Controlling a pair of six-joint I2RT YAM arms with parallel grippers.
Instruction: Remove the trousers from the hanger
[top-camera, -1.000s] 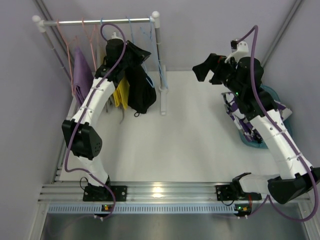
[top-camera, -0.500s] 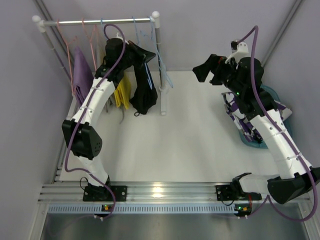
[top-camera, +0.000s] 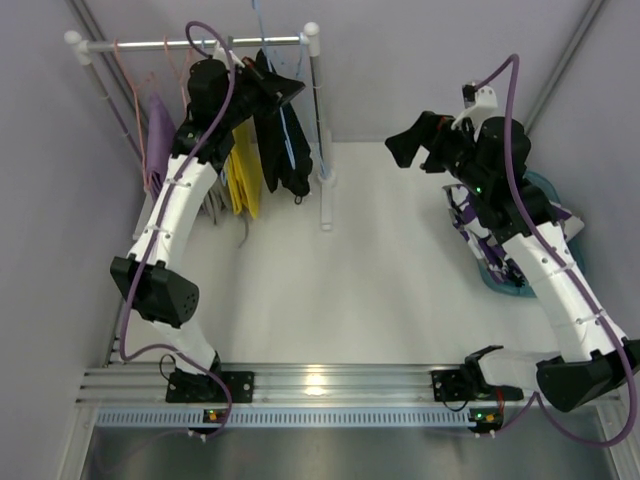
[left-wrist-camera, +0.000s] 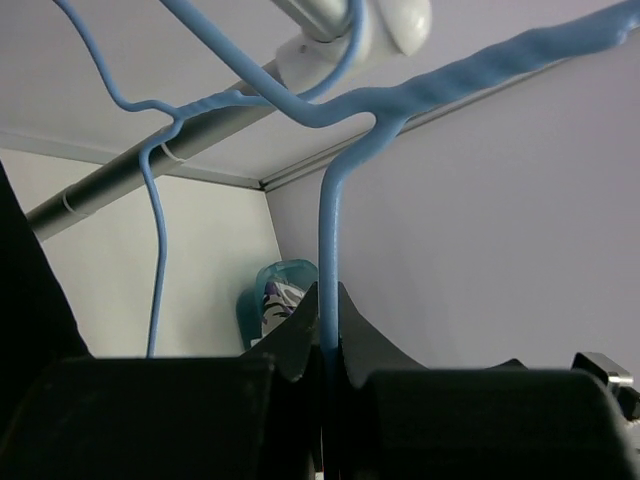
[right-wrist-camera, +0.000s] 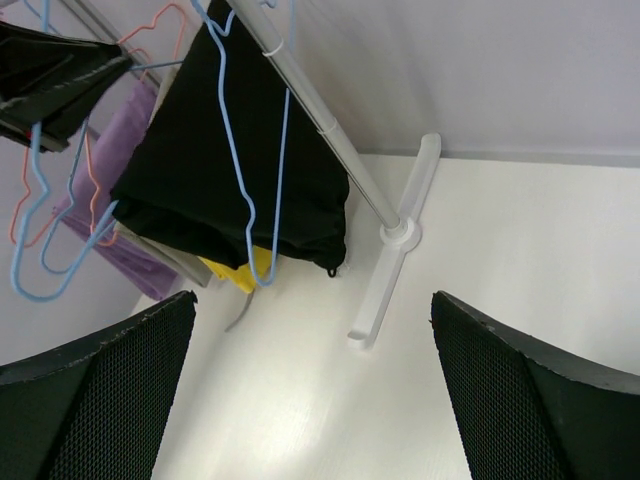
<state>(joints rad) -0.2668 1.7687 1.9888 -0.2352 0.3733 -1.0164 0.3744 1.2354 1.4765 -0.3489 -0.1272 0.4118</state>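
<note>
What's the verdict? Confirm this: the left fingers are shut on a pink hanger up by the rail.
Not right. The left fingers are shut on a blue hanger, not a pink one, up by the rail; the left wrist view shows it.

One black trousers, one camouflage trousers, one yellow garment, one lilac garment, one basket.

The hanger is running between the left gripper's fingers, the rail lying above them; the hanging trousers are dangling below them; the rack foot is standing ahead of the right gripper's fingers.
</note>
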